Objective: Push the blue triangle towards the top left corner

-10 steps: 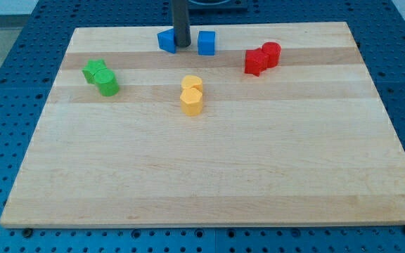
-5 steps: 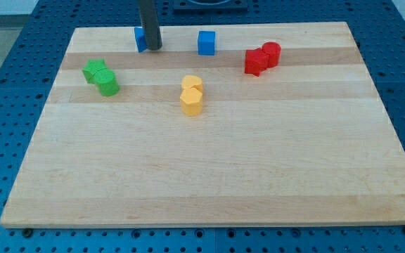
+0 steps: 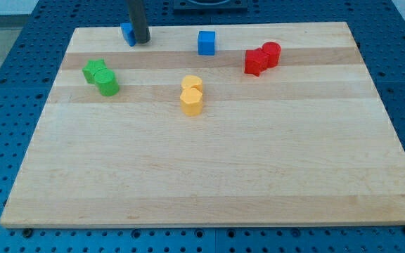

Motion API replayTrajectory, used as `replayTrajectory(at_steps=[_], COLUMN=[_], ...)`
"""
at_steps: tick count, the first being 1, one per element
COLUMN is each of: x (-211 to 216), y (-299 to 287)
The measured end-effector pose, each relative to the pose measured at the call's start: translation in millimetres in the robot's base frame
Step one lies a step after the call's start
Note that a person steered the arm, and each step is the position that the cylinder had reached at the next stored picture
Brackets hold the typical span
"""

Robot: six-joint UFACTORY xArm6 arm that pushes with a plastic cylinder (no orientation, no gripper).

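Now my tip (image 3: 140,41) against the blue triangle's (image 3: 126,33) right side, near the board's (image 3: 202,176) top edge.

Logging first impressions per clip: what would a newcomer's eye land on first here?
The dark rod at the view's top left, my tip pressed against the right side of the blue triangle near the board's top edge. Then the colour pairs: green blocks left, yellow blocks centre, red blocks right.

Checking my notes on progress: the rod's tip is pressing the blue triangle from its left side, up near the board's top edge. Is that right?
Not quite. The camera view shows my tip against the right side of the blue triangle, not its left. The rest holds: both sit near the board's top edge.
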State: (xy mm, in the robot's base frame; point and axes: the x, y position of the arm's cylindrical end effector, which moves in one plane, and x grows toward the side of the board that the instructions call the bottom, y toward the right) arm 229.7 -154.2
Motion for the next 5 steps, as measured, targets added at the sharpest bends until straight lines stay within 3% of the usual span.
replayTrajectory(at_steps=[2,3,5], x=[-1,-5,-26], y=[-16,20,3])
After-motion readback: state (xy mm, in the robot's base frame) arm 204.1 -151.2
